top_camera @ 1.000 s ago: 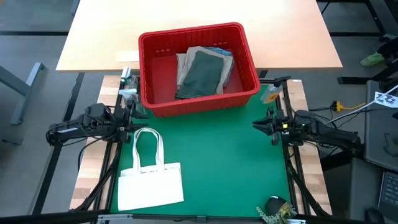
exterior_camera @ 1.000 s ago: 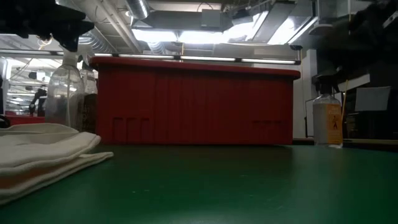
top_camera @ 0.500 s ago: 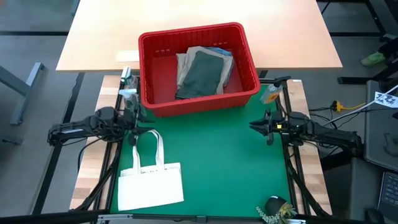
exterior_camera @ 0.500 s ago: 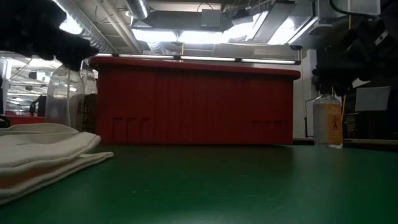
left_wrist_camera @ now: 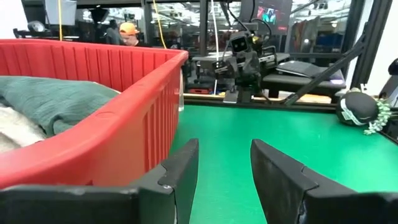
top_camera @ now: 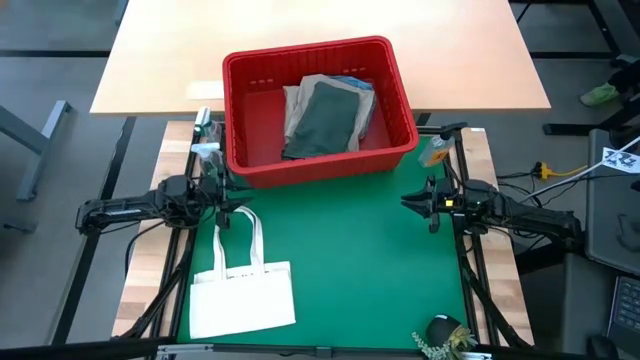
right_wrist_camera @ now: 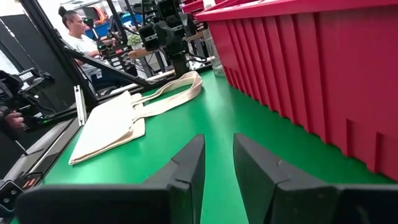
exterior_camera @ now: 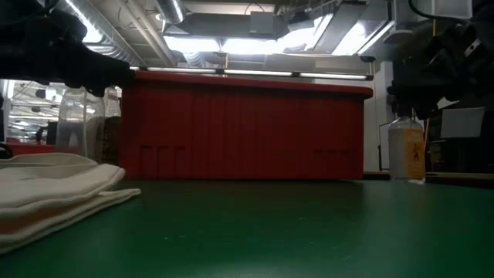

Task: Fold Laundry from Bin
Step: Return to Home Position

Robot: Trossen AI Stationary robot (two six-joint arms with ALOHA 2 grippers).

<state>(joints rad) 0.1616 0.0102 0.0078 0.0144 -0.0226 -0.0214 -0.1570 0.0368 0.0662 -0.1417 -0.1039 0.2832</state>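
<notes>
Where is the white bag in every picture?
High view: the bag lies at the front left, in front of the red bin.
Low view: bag at the lower left, bin behind it.
Left wrist view: bag not in it; the bin is.
Right wrist view: bag lying flat, off to the side of the bin.
Shared landmark: the bin.

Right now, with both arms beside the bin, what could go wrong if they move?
1. The left gripper is open, close to the tote handles and the bin front wall. It might snag a handle and drag the tote, or bump the bin.
2. The right gripper is open near the bin's right corner, with a small orange-labelled bottle close beside that arm. A wide swing could knock it over.
</notes>
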